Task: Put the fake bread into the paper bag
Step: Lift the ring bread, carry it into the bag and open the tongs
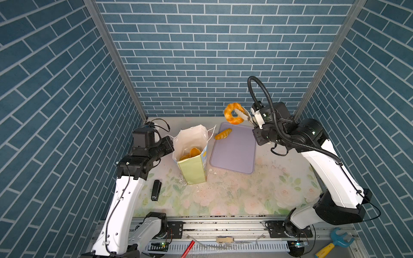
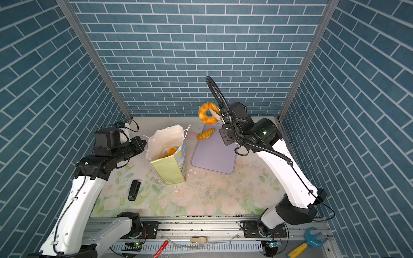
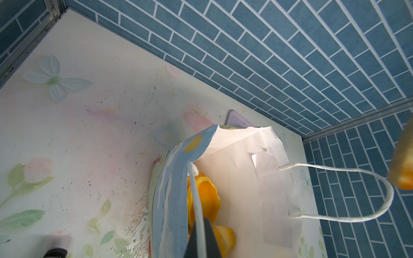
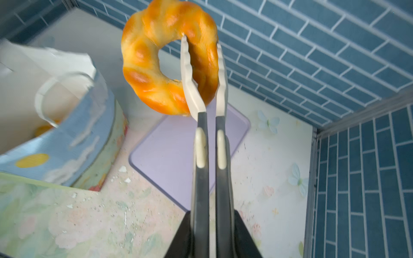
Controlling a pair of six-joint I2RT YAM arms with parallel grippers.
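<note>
Firmly clamped, the right gripper (image 4: 201, 43) pinches one side of the ring doughnut (image 4: 143, 58), with one finger through its hole. The ring hangs on edge in the air above the far end of the lilac tray (image 1: 234, 156). At that tray's far left corner lies a twisted loaf (image 1: 223, 134), its long axis slanting toward the far right. The left gripper (image 3: 201, 241) is closed at the rim of the upright paper bag (image 1: 192, 172), which has more pastries (image 3: 205, 196) inside.
</note>
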